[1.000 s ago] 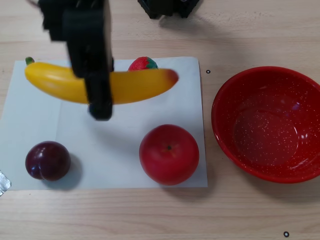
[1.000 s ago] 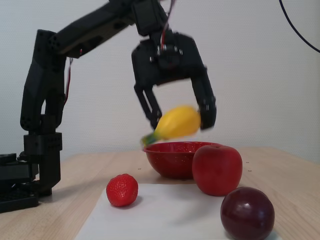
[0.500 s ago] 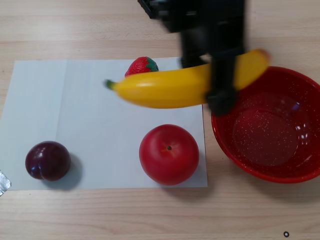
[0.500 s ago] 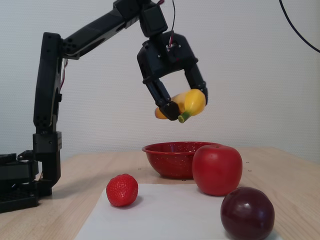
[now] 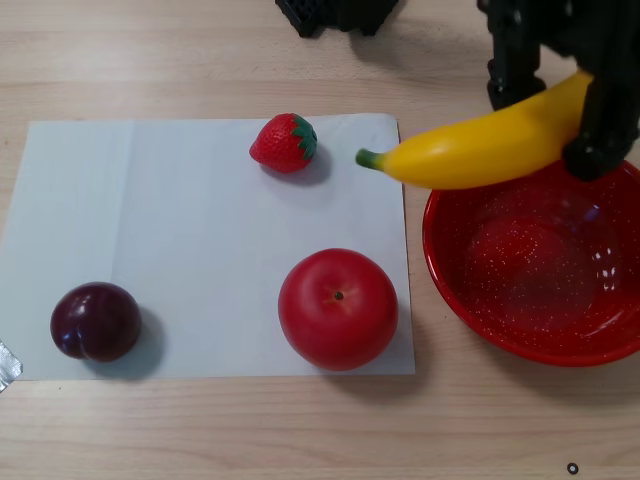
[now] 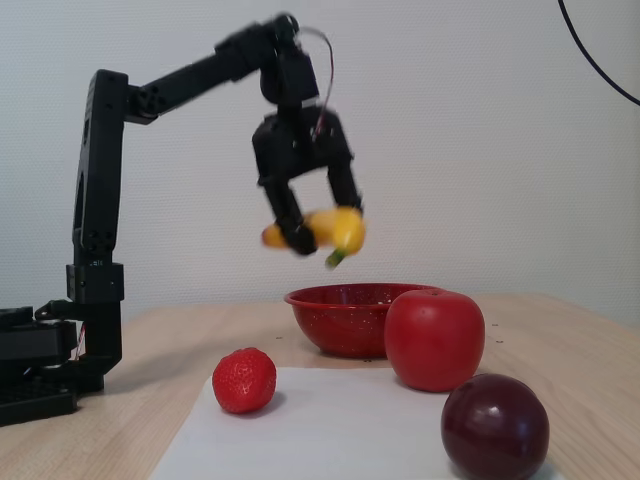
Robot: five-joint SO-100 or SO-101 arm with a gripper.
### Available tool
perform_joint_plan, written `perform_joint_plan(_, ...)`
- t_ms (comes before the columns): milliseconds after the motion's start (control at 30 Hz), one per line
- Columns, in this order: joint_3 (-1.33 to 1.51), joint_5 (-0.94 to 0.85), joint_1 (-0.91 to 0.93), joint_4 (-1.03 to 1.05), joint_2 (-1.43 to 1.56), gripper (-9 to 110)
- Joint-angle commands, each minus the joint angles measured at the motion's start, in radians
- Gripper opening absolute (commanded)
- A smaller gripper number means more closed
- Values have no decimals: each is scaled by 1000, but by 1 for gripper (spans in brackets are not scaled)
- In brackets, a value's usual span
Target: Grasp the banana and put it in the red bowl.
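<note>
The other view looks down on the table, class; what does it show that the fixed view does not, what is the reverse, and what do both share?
Only the other view shows the white speckles inside the red bowl and the whole white paper sheet. Only the fixed view shows the arm's tall upright base and the banana's height above the bowl. Both show the pincer holding the banana, the strawberry, the red apple and the dark plum.

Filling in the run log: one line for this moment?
hand: shut on banana | banana: airborne, partly over bowl rim | not released
</note>
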Motion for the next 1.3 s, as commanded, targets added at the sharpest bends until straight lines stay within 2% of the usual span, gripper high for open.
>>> perform_joint_plan(0, -15, -9, 21, -95, 146, 1)
perform_joint_plan(67, 34, -5, 35, -150, 132, 10)
perform_joint_plan(233, 138, 0, 41, -268, 109, 18)
perform_joint_plan(500, 193, 23, -8, -410, 72, 22)
perform_joint_plan(567, 192, 37, -21, -430, 63, 30)
perform_joint_plan(767, 150, 60, -54, -405, 58, 36)
perform_joint_plan(1000, 12, 17, -71, -261, 71, 29)
perform_joint_plan(1267, -100, -15, -87, -130, 112, 8)
